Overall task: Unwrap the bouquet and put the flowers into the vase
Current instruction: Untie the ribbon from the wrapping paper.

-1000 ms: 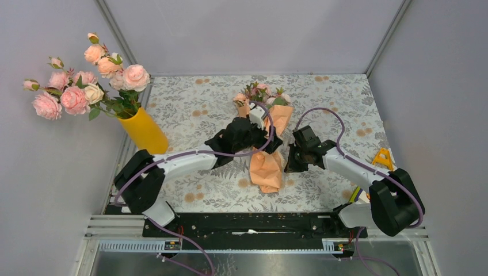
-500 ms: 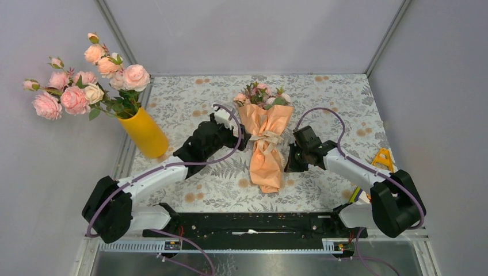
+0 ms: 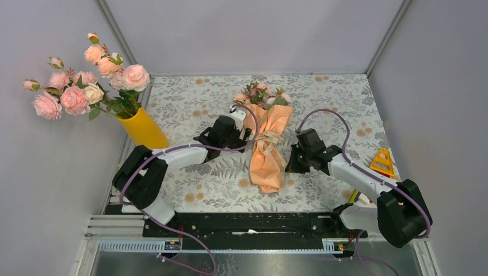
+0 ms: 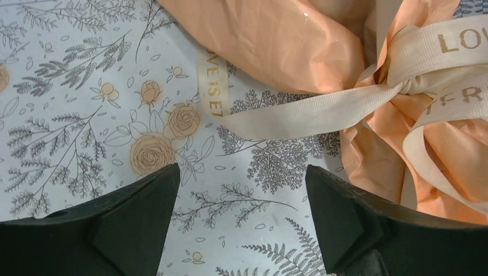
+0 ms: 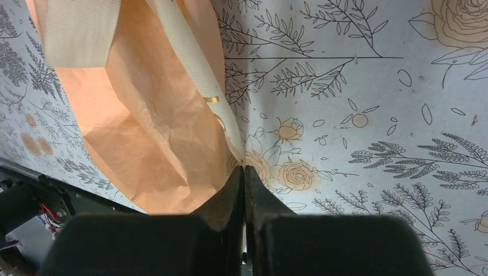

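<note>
My left wrist view cuts the bouquet off at top and right; the ribbon end vanishes between my pinched right fingertips.

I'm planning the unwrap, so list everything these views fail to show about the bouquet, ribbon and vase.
- Stems of the flowers: top view, wrapped inside the bouquet paper.
- Mouth of the vase: top view, covered by the big rose bunch.
- Lettering on the ribbon: left wrist view, cut off at the right edge.
- Ribbon's end: right wrist view, lost inside the shut right claw.
</note>
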{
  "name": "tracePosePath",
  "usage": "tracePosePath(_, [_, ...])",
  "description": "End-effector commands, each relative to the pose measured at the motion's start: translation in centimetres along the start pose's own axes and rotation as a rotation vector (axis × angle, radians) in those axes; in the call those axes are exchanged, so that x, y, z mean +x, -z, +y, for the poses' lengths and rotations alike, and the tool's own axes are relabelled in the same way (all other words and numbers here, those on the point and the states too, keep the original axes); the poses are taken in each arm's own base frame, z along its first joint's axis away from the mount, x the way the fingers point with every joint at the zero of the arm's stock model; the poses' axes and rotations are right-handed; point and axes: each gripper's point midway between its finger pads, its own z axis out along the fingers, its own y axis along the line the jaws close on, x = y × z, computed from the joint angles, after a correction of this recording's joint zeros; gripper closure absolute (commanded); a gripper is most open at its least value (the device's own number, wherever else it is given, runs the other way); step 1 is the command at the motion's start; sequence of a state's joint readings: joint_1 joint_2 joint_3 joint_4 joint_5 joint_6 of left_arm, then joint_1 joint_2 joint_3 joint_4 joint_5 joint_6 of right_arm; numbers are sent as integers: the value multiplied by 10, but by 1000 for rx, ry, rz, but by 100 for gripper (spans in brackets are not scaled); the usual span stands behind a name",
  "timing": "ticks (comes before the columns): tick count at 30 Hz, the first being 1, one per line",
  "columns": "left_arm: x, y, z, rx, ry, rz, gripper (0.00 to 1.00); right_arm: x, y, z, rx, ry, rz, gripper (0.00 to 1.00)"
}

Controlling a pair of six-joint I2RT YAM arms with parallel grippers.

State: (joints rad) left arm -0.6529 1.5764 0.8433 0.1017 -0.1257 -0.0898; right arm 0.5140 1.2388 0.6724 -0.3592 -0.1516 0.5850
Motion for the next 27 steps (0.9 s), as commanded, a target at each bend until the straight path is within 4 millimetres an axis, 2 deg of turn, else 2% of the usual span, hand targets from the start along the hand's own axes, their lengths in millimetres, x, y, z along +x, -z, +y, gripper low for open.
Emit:
tracePosePath(1, [-36,-6,-3,19,-65,-85,12,-5,3,5,-37,-7,-36,100])
tracePosePath(10, [-24,-21,-17,110,-150,-14,16,-2,2,3,-41,4,-34,100])
tracePosePath(18, [-28,-31,-21,118,-185,-3,24,-1,1,5,-50,6,-24,100])
tracePosePath(27, [-25,-43,-29,156,-222,26,45,3,1,4,-55,1,-17,100])
